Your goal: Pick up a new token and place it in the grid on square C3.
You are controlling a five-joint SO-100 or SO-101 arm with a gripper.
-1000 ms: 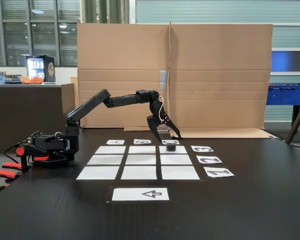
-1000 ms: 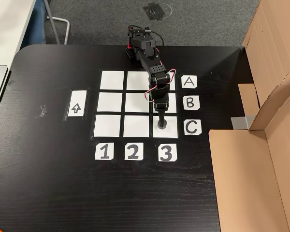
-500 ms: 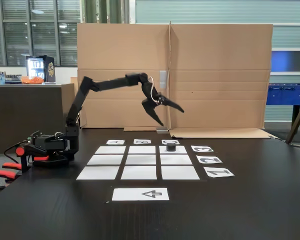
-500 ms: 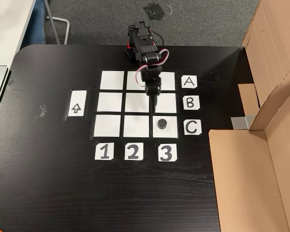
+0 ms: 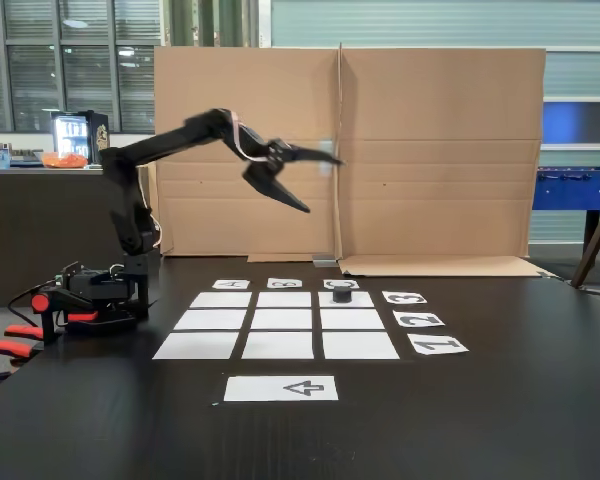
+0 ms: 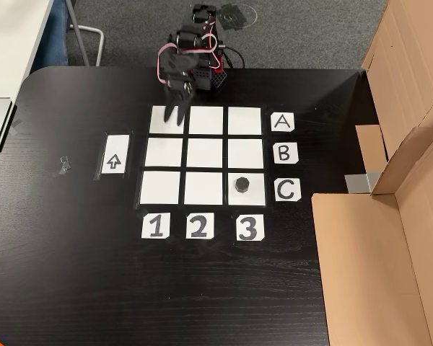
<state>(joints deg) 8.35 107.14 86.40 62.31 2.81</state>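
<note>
In a fixed view from table height, the token (image 5: 342, 295) sits on square C3 (image 5: 357, 299), the far right cell of the grid (image 5: 277, 322), in the middle of the frame just in front of the "C" card (image 5: 341, 284) and beside the "3" card (image 5: 404, 297). Nothing touches it, so the placing looks done; all that seems left is for the arm to settle back. The arm rises from its base (image 5: 98, 296) at the left of the frame, its upper link standing nearly upright, then bends so the forearm reaches out level to the right. The gripper (image 5: 315, 184) hangs high in the upper middle, against the cardboard wall (image 5: 430, 150), well above the table (image 5: 500, 400). Its fingers are spread wide apart and carry nothing.

In the fixed view looking down, the token (image 6: 242, 185) rests on square C3 (image 6: 254, 179), the lower right cell of the grid (image 6: 206, 155), with the "C" card (image 6: 287, 189) to its right and the "3" card (image 6: 250, 228) below. It lies inside the cell's edges. The other eight cells are bare. The gripper (image 6: 176, 115) shows at the upper left of the grid, over its top left cell, well apart from the token, with the arm folded back towards its base at the top edge of the table (image 6: 72, 288). From this angle the fingers look slightly parted and empty.
</note>
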